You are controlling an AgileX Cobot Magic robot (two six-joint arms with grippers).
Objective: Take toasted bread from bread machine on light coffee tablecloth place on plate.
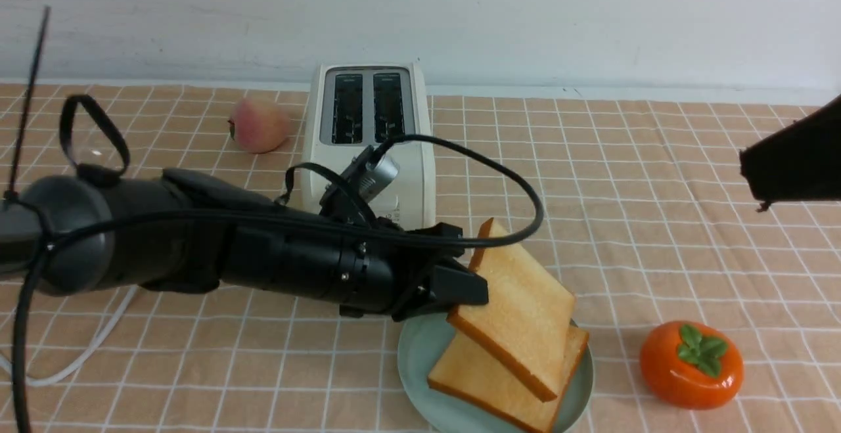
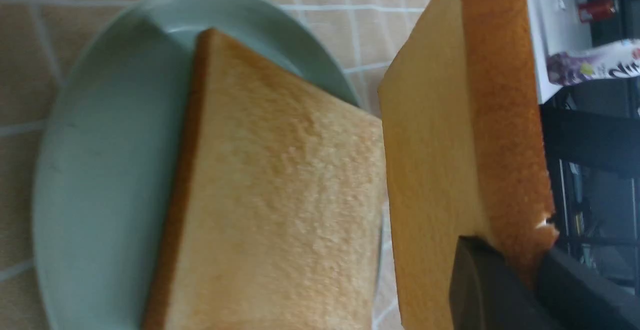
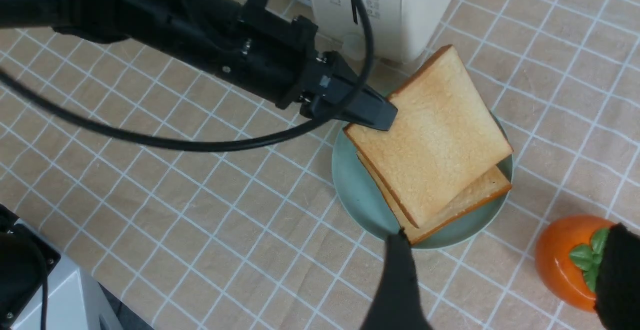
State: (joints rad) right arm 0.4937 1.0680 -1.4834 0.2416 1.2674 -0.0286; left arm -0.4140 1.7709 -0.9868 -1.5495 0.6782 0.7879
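One slice of toasted bread (image 1: 486, 380) lies flat on the pale teal plate (image 1: 417, 354) at the front middle of the light coffee tablecloth (image 1: 657, 223). My left gripper (image 1: 470, 288) is shut on a corner of the second slice (image 1: 519, 295) and holds it tilted over the first. The left wrist view shows the held slice (image 2: 450, 144) beside the lying slice (image 2: 270, 195) on the plate (image 2: 100, 170). The bread machine (image 1: 368, 131) stands behind, both slots empty. My right gripper (image 3: 507, 230) is open and empty, high to the right of the plate (image 3: 355, 190).
A peach (image 1: 259, 124) lies left of the bread machine. An orange persimmon (image 1: 691, 364) sits right of the plate, below my right gripper. A white cord (image 1: 85, 347) runs across the cloth at the front left. A white wall closes the back.
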